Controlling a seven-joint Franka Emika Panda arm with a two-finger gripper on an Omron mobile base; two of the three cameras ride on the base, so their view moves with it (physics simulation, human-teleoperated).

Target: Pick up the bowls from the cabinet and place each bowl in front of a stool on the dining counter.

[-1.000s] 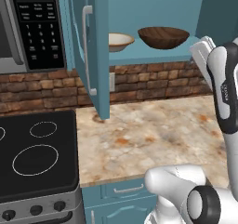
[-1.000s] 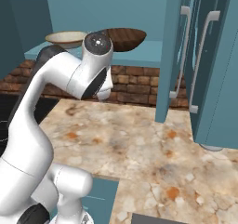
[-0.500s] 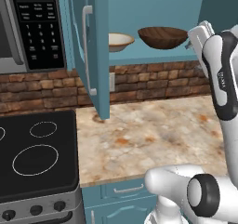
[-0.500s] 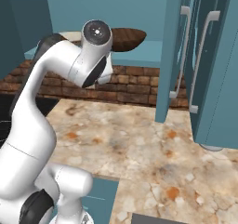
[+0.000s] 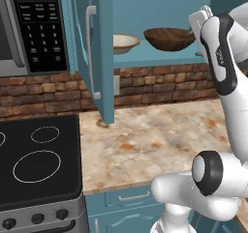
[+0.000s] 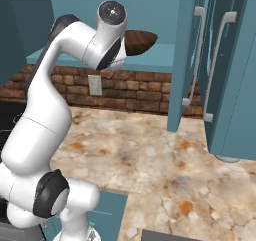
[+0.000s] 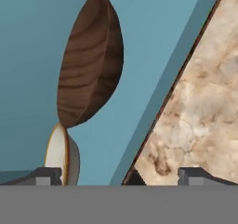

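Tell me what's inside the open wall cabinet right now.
On the cabinet shelf sit the dark wooden bowl and, left of it, the cream bowl, partly covered by the open door. Anything behind that door is hidden.

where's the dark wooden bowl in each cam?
Left base view: dark wooden bowl upper centre-right, on the teal shelf.
Right base view: upper centre, partly behind the arm.
Hand view: upper centre-left, seen rolled on its side.
Shared landmark: that teal shelf.

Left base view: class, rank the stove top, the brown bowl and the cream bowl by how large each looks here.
1. stove top, as it sits nearest the camera.
2. brown bowl.
3. cream bowl, partly hidden by the cabinet door.
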